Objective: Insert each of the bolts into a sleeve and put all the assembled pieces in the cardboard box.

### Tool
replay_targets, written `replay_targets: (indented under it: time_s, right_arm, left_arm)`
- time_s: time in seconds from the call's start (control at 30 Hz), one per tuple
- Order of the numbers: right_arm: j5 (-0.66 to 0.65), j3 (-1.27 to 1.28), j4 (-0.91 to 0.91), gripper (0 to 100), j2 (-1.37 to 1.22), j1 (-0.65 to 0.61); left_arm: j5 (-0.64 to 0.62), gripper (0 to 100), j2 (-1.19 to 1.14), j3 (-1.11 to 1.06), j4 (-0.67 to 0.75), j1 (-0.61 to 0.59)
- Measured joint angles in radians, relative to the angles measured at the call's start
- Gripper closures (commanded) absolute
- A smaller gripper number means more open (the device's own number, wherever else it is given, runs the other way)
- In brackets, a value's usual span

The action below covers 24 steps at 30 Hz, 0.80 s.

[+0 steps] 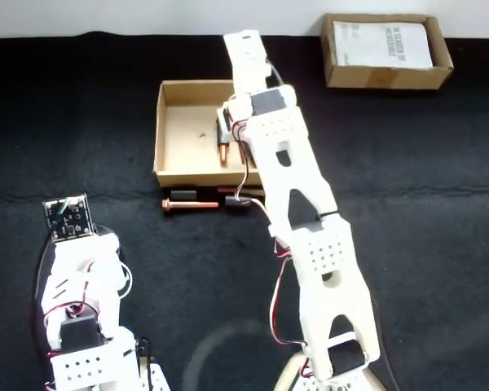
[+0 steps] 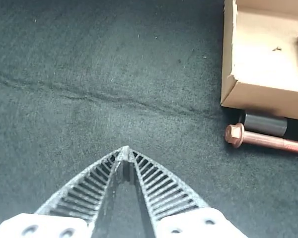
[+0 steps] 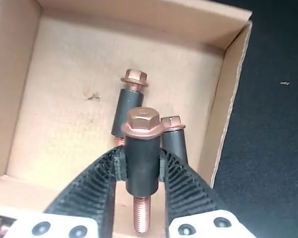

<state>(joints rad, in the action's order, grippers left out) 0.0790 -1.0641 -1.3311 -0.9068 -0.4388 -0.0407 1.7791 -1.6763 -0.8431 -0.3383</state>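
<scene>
My right gripper is shut on an assembled piece, a copper bolt in a dark sleeve, held over the open cardboard box. Two more assembled pieces lie in that box, one near the middle and one by the side wall. In the high view this arm stretches over the box. On the mat just in front of the box lie a loose copper bolt and a dark sleeve, with another sleeve to their right. My left gripper is shut and empty, low over the mat.
A second cardboard box with a white sheet in it stands at the back right. The black mat has a crease running across it. The left arm's base sits at the front left corner.
</scene>
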Motion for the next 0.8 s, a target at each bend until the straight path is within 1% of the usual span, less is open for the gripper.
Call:
replay_targets:
  time_s: [0.13,0.37,0.43,0.53,0.6,0.8]
  right_arm:
    - [-0.015,-0.006,-0.002,99.1,-0.051,0.000]
    - [-0.137,-0.009,-0.017,98.8,-0.133,-0.005]
    - [-0.178,-0.018,-0.028,96.1,-0.135,-0.008]
    - [-0.270,-0.068,-0.081,87.4,-0.135,-0.021]
    - [-0.299,-0.103,-0.118,83.2,-0.135,-0.035]
    - [-0.315,-0.233,-0.212,82.1,-0.095,-0.057]
  left_arm:
    - [0.000,98,0.000,0.000,-0.003,0.000]
    - [0.005,98,0.000,0.000,-0.003,0.000]
    - [0.005,98,0.000,0.000,-0.003,0.000]
    - [0.005,98,0.000,0.000,0.000,0.000]
    - [0.005,98,0.000,0.000,0.000,0.000]
    - [0.005,98,0.000,0.000,0.000,0.000]
